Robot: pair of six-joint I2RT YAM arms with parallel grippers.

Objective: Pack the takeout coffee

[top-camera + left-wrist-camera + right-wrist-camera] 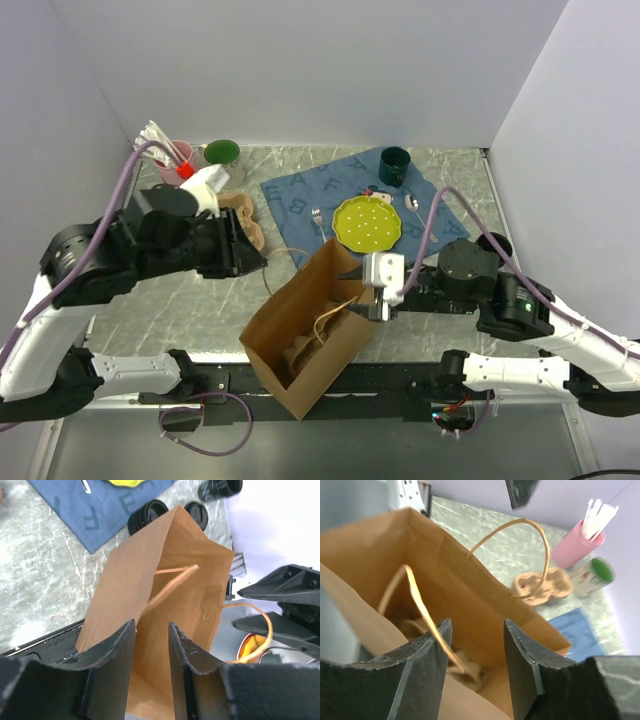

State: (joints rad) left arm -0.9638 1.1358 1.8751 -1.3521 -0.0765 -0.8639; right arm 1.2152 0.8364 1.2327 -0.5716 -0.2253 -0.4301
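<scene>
Facing left gripper (151,627) (jaws parted), both cups (145,516) (196,514) sit beyond the bag (185,580).

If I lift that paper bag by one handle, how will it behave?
Likely floppy: the paper bag is thin, creased paper with its mouth open. The thin twine handle would probably let it swing and tilt. It should be light, as it seems to hold only what looks like a cardboard tray.

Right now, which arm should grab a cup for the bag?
Right. Both cups lie beyond the bag, beside the right arm, and the right claw is open, empty. The left claw, also open, would need to cross the bag.
</scene>
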